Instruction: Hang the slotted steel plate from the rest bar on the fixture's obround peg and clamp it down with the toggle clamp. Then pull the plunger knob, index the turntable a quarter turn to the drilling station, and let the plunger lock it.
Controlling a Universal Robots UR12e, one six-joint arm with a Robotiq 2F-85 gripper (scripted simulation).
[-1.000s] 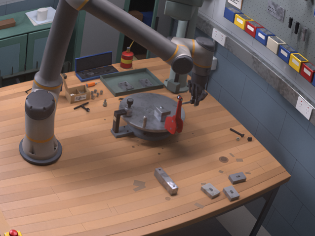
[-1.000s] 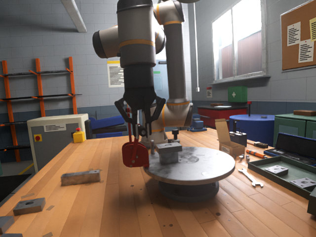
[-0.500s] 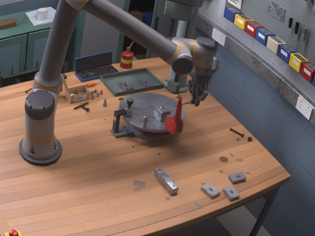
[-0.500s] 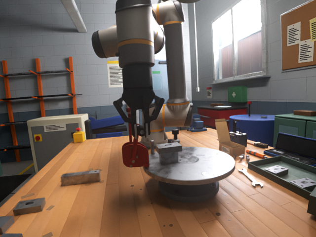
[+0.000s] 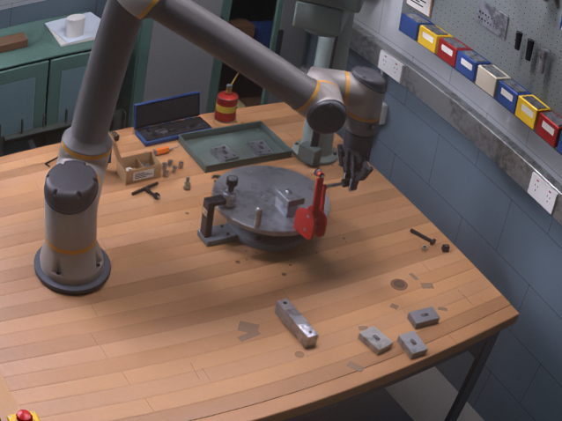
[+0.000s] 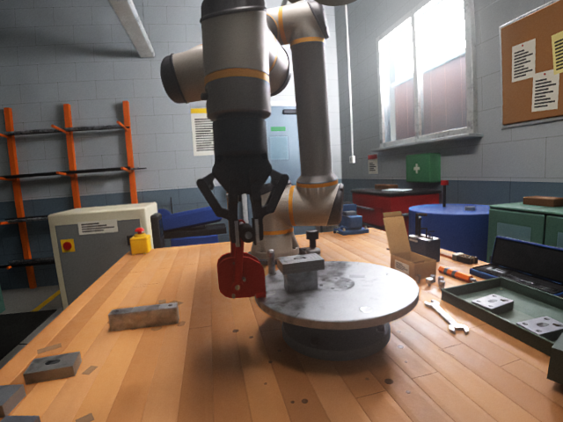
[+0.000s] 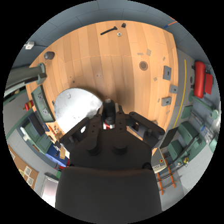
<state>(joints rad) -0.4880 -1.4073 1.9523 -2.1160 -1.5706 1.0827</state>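
Observation:
In the middle of the bench the round steel turntable (image 5: 267, 199) sits on its base. A steel fixture block (image 5: 289, 201) with the slotted plate (image 6: 300, 262) on top stands on it. The red toggle clamp (image 5: 313, 213) hangs at the turntable's rim with its lever upright. My gripper (image 5: 350, 180) is at the lever's top end, and its fingers are closed around the lever's handle tip (image 7: 109, 109). The black plunger knob (image 5: 232, 180) stands at the far rim by a dark bracket (image 5: 209, 217). The rest bar (image 5: 295, 323) lies empty near the front edge.
Behind the turntable a green tray (image 5: 233, 145) holds two plates, beside a drill-press column (image 5: 317, 136). A cardboard box (image 5: 136, 167), loose screws and a wrench (image 6: 448, 315) lie around. Three slotted blocks (image 5: 399, 335) sit at the front right corner.

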